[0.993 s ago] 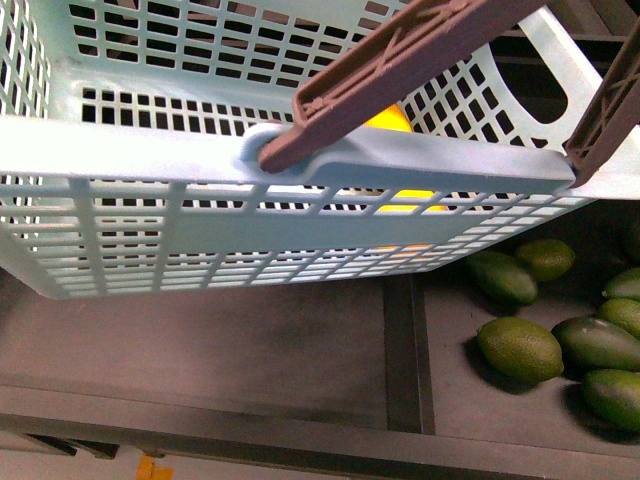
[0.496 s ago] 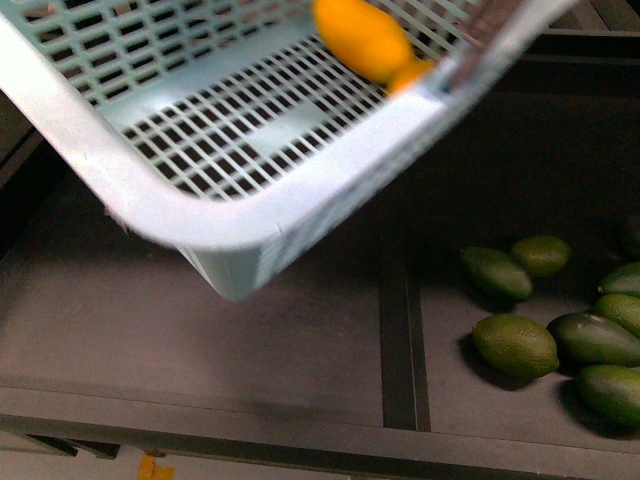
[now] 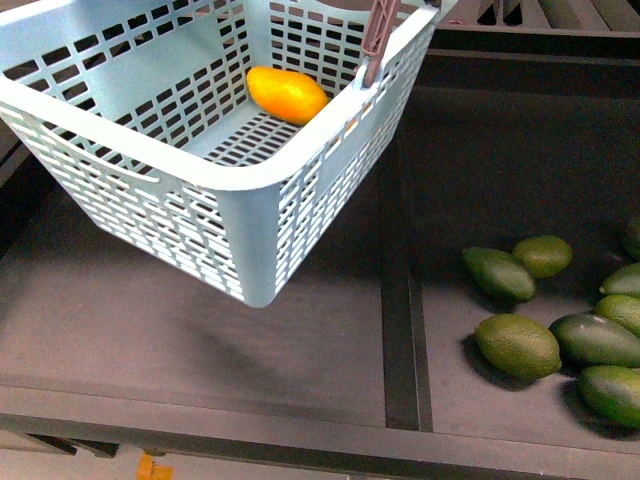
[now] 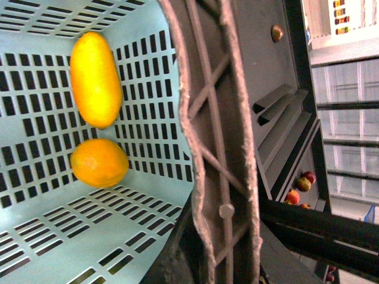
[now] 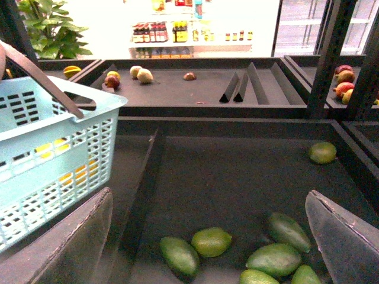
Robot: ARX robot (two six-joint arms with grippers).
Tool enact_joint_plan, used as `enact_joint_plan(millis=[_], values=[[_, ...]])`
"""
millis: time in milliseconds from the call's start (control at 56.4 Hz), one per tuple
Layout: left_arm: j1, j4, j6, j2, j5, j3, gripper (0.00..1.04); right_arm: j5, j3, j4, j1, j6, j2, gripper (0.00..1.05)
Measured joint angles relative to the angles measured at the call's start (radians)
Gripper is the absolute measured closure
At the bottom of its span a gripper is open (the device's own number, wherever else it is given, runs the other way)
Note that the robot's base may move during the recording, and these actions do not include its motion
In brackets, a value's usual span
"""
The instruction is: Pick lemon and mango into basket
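the basket (image 3: 250, 190) fills the upper left of the front view, tilted and apparently off the shelf. the mango (image 3: 287, 94) lies on its slotted floor near the far wall. its brown handle (image 3: 378, 45) rises at the top centre. lower right, dark green fruits (image 3: 518, 345) sit on the dark shelf (image 3: 200, 340).

the left wrist view adds what the front misses: the mango (image 4: 96, 78) at upper left and, just below it, a rounder orange-yellow fruit, likely the lemon (image 4: 99, 162). both look to be in, so the task seems done. the handle (image 4: 216, 142) runs down the centre, close to the camera; the left arm probably carries it, but i cannot tell how its jaws stand.

in the right wrist view the basket (image 5: 53, 154) is at left, and the right gripper (image 5: 207, 242) hangs wide open and empty over the green fruits.

the basket looks light and stiff, best held by the handle. the fruit is smooth and will likely roll when it tips.
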Motion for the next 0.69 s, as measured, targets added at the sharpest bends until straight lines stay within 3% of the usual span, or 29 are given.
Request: enact_joint_plan(millis=[408,691], values=[[0.106,0.053,-0.032,0.201,-0.007,0.112,0.98,0.000,0.000,0.000,0.000,0.000,0.000,0.09],[0.137,0.144,-0.058,0.245,0.005,0.076,0.98,0.000,0.000,0.000,0.000,0.000,0.000,0.09]])
